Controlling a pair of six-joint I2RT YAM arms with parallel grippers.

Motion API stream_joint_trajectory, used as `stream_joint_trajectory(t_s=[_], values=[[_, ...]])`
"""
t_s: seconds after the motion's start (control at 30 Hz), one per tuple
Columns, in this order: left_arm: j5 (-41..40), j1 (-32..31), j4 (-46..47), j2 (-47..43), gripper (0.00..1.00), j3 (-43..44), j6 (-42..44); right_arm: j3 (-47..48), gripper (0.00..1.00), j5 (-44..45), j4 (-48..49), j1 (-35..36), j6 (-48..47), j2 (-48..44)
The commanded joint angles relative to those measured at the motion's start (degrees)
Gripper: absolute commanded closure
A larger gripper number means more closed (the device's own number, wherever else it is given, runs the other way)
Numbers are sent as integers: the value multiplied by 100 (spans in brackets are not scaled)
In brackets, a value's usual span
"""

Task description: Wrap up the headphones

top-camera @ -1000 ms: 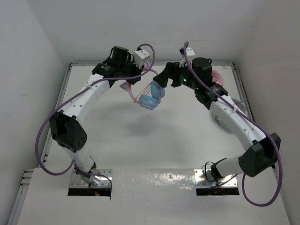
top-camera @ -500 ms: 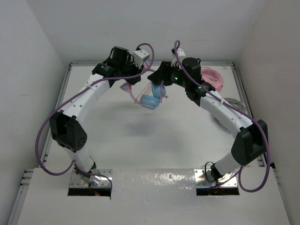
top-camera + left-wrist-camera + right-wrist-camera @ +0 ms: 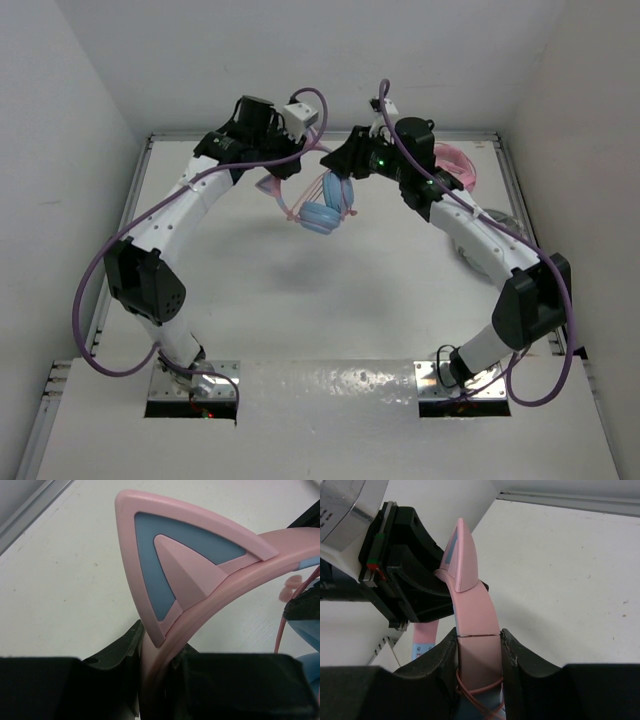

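The left gripper (image 3: pixel 156 685) is closed almost fully. Its two dark fingers (image 3: pixel 119 654) press on either side of the pink headband (image 3: pixel 235 575), which fills the narrow gap between them. Just above that grip, one cat ear (image 3: pixel 170 565) stands up from the band, pink at the rim with a blue inner panel. To the right, the thin pink cable (image 3: pixel 280 630) runs down past the band.

The right gripper (image 3: pixel 479 660) has its jaws partly apart, only as wide as the band. In its wrist view, both finger pads (image 3: pixel 442 665) touch the sides of the headband, so it also holds the headphones (image 3: pixel 320 205). A few loops of the cable lie across the band between those fingers. Further along the band, the left gripper clamps on just past the cat ear, so the two grips sit near each other on the same arc.

From above, both arms reach in toward the middle of the far part of the table (image 3: pixel 300 300), and their grippers meet over it. The headphones hang between them, off the surface. The headband is up in the fingers, and the light blue ear cups (image 3: pixel 322 216) sit lowest, close together. Strands of cable stretch from the cups up toward the right gripper. The all-pink headphones (image 3: pixel 458 162) lie near the far right corner, behind the right arm.
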Motion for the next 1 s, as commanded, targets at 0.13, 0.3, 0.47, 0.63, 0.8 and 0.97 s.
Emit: stream_joint_trajectory(t_s=[0.13,0.3,0.47,0.63,0.8,0.97], values=[[602,77,744,-200,96,404,-621,-66,100,-1393,-109,171,-515,-122],[901,85,595,-208,55,325,-454,-216,100,-877,-249,162,-892,-377],[1147,112,463,-296,36,176,-339,-409,100,-234,-381,162,-1122,-465],[1446,112,349,-349,8,70,-208,-506,100,783,-697,162,-1534,-501],[1526,164,225,-402,0,70,-189,-234,100,1813,-1084,136,-2263,-404],[767,533,349,-428,11,289,-1558,-49,100,3272,-1348,171,-3237,-334]])
